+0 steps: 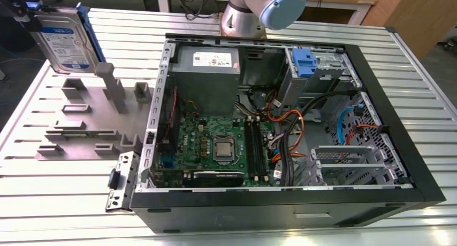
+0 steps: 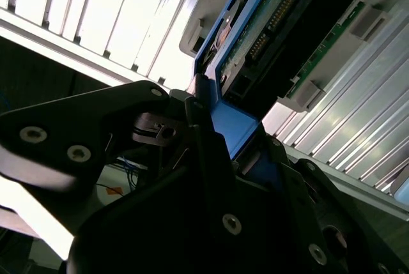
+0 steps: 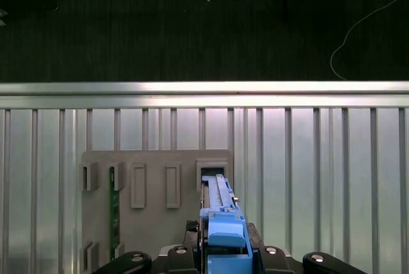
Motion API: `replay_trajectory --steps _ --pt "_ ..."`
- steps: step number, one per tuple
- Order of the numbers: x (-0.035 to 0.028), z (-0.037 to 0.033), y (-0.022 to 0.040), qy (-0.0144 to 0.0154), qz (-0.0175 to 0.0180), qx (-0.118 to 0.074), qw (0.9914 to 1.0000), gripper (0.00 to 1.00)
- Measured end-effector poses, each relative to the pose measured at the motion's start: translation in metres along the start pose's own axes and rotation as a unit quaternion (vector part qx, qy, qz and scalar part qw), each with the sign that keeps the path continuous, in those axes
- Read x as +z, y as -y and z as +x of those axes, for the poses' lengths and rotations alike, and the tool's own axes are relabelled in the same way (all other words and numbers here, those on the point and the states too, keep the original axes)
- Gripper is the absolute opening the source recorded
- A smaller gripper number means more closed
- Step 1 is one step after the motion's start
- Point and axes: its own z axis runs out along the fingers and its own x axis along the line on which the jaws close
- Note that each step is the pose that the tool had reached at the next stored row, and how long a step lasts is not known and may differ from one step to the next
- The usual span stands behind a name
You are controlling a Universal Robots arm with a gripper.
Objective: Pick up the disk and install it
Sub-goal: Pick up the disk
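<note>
The disk [image 1: 68, 40], a silver hard drive with a white-and-blue label and blue rails, hangs upright at the exterior view's far left, above the tall posts of the grey holder block [image 1: 85, 123]. My gripper [image 1: 27, 6] is shut on its upper end. In the first wrist view the disk [image 3: 220, 207] is edge-on with its blue rail between the dark fingers [image 3: 182, 251], over a slot of the holder block [image 3: 156, 184]. The second wrist view looks along the disk [image 2: 275, 25] on its circuit-board side, with the gripper [image 2: 217, 140] clamped on the blue rail.
An open computer case [image 1: 400, 166] lies on the slatted metal table [image 1: 428, 69], motherboard and cables exposed. A blue latch [image 1: 303, 61] sits at the drive bay in the far corner. The arm's base [image 1: 257, 10] stands behind the case. A green strip [image 3: 114, 210] stands in another holder slot.
</note>
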Motion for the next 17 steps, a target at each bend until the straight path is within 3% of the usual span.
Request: replay_trajectory --steps 17 --pt "-0.0068 0.0000 0.0001 0.0000 0.0000 0.001 1.00000 0.36"
